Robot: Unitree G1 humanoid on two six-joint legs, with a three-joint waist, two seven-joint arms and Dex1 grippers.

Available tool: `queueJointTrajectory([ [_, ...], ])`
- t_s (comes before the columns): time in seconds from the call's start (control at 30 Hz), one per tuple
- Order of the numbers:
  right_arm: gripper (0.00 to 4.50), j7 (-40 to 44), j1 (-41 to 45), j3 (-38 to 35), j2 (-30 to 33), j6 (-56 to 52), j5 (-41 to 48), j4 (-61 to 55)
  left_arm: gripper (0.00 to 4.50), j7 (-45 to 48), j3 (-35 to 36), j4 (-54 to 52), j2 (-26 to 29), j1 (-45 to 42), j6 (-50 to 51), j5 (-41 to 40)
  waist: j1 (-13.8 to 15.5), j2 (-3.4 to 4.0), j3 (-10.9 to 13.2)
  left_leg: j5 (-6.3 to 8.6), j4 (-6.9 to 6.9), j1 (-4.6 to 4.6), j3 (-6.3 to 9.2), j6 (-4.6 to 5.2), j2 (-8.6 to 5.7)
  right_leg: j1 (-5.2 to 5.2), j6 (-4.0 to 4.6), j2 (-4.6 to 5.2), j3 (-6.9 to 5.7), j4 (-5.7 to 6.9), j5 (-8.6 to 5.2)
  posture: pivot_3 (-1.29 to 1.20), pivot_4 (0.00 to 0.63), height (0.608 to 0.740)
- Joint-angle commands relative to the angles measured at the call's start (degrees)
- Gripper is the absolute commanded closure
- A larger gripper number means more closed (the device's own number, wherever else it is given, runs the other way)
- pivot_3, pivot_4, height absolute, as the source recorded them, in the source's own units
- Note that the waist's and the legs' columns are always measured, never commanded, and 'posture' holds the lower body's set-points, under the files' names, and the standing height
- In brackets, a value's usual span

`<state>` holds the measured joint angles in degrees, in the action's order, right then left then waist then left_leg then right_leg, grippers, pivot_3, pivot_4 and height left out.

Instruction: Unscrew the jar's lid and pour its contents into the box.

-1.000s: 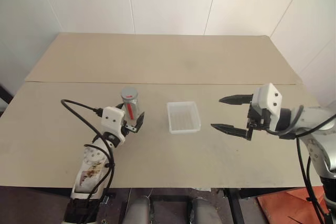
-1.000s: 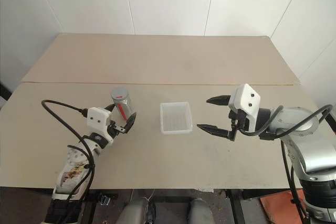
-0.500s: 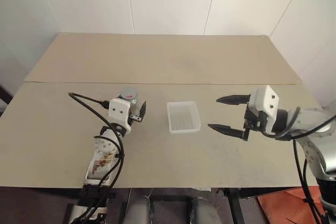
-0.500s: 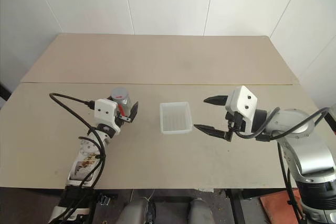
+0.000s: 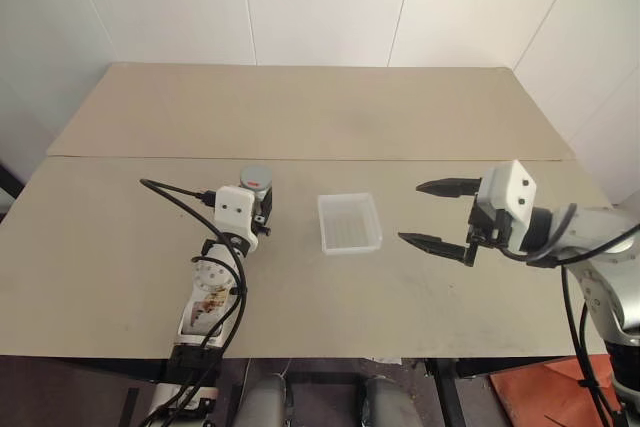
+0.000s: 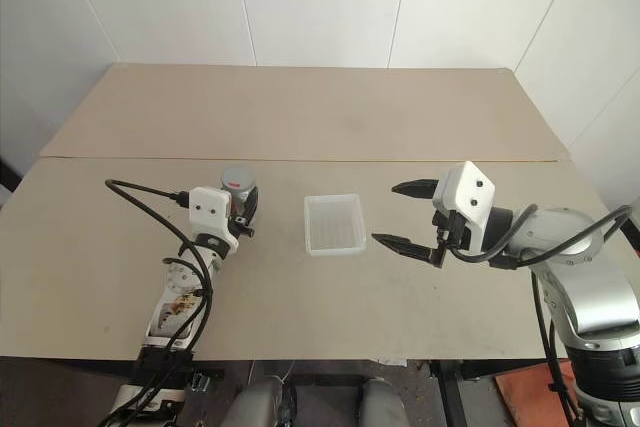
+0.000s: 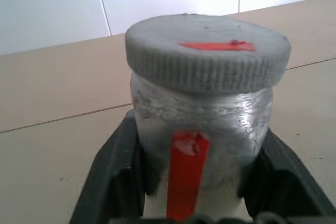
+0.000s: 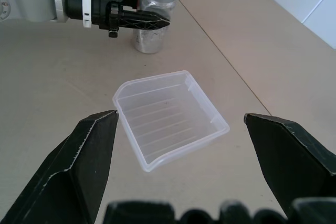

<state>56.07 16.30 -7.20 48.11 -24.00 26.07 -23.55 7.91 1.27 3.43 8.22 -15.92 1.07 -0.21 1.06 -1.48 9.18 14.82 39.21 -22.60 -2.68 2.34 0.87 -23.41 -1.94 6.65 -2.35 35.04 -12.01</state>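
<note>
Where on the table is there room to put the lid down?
Bare patches: the far half of the table beyond its seam, and the near strip in front of the box. It is crowded where the left gripper clamps the jar, lid on.

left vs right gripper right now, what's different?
The left gripper is shut on the jar, its fingers pressed on the jar's sides below the lid; the right gripper is open and holds nothing. The left sits at the jar on the table; the right hovers beside the box, apart from it. Both have two black fingers and a white wrist housing.
</note>
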Motion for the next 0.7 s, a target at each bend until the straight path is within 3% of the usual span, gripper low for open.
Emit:
queueJointTrajectory([
  [0.03, 0.00, -1.4, 0.8, -1.7, -0.3, 0.3, 1.3, -3.3, 2.58, 1.3, 0.7, -0.5, 0.2, -2.0, 0.2, -1.8, 0.0, 0.00, 0.0, 0.00, 0.00, 0.00, 0.00, 0.00, 0.00, 0.00, 0.00, 0.00, 0.00, 0.00, 0.00, 0.00, 0.150, 0.740],
  [0.17, 0.00, -5.0, 6.7, 0.6, -4.4, -2.9, 3.7, -4.2, 2.58, 12.3, 0.8, -5.6, 6.2, -4.9, 6.4, -8.1, -0.4, -0.01, 0.0, 0.00, 0.02, 0.00, 0.00, 0.00, -0.02, -0.01, 0.00, -0.02, 0.00, 0.04, 0.01, 0.00, 0.150, 0.740],
  [0.4, 0.00, -11.4, 23.2, 7.7, -15.8, -13.4, 9.4, -1.2, 2.58, 40.3, 3.6, -8.6, 21.6, -12.7, 24.7, -30.2, -1.3, 0.01, 0.0, -0.07, 0.02, -0.27, -0.01, -0.11, 0.04, -0.50, 0.06, -0.15, 0.05, 0.20, 0.04, 0.00, 0.150, 0.740],
  [0.5, 0.00, -13.4, 28.1, 10.2, -19.9, -17.0, 10.3, 1.2, 2.58, 47.6, 2.1, -5.3, 23.2, -16.2, 26.5, -33.0, -1.1, 0.02, 0.0, -0.09, 0.02, -0.45, -0.03, -0.13, -0.01, -0.67, 0.06, -0.15, 0.05, 0.34, 0.04, 0.00, 0.150, 0.740],
  [0.7, 0.00, -14.5, 32.0, 14.8, -24.2, -17.9, 7.3, 5.1, 2.58, 54.8, -1.9, 0.8, 20.7, -22.5, 24.3, -31.5, -0.5, 0.02, 0.0, -0.09, 0.23, -0.69, -0.05, -0.12, -0.04, -0.78, 0.05, -0.15, 0.00, 0.61, 0.04, 0.00, 0.150, 0.740],
])
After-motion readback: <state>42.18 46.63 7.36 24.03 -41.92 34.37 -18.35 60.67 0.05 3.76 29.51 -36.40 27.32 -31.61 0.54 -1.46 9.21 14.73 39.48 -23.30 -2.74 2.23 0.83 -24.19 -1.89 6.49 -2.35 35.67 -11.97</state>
